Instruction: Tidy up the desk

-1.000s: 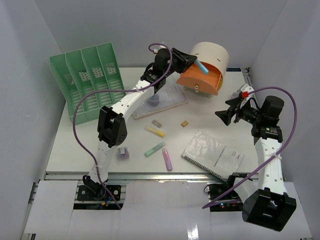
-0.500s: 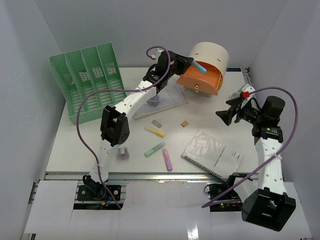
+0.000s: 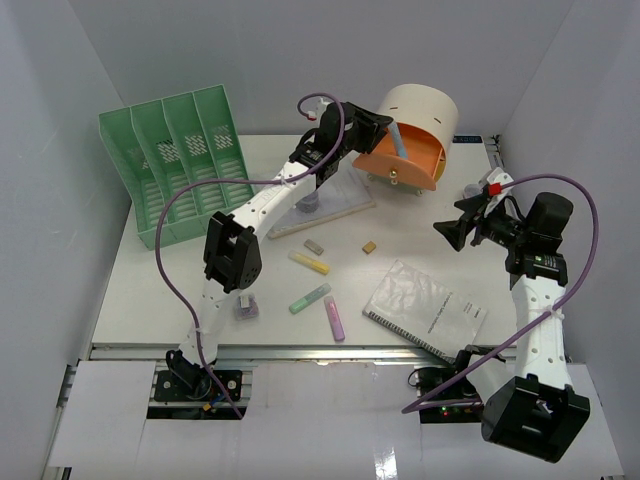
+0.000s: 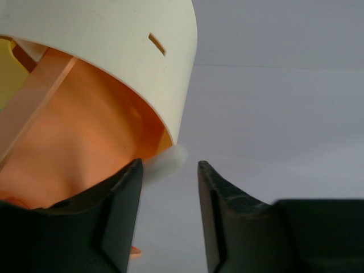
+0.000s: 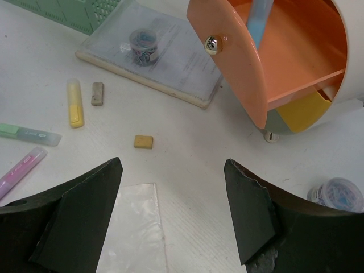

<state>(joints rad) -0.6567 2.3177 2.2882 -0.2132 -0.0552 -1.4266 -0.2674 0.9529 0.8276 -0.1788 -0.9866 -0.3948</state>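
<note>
The white desk (image 3: 420, 225) holds a cream round organizer (image 3: 420, 110) whose orange drawer (image 3: 400, 155) stands pulled out. A blue pen (image 3: 398, 140) leans inside that drawer, also seen in the right wrist view (image 5: 259, 23). My left gripper (image 3: 375, 125) hovers at the drawer's left rim, open, with nothing between its fingers (image 4: 169, 170). My right gripper (image 3: 455, 228) hangs open and empty over the right side of the desk (image 5: 172, 165). Loose on the desk lie a yellow highlighter (image 3: 309, 263), a green highlighter (image 3: 310, 298), a pink highlighter (image 3: 334, 318), a grey eraser (image 3: 314, 245) and a tan eraser (image 3: 369, 247).
A green file rack (image 3: 175, 160) stands at the back left. A pad (image 3: 335, 200) carries a jar of clips (image 3: 308, 203). A spiral notebook (image 3: 424, 310) lies front right, a small purple jar (image 3: 246, 307) front left, and another clip jar (image 5: 339, 194) beside the organizer.
My left gripper has opened and let go of the blue pen, which now rests in the orange drawer. The right arm has barely moved.
</note>
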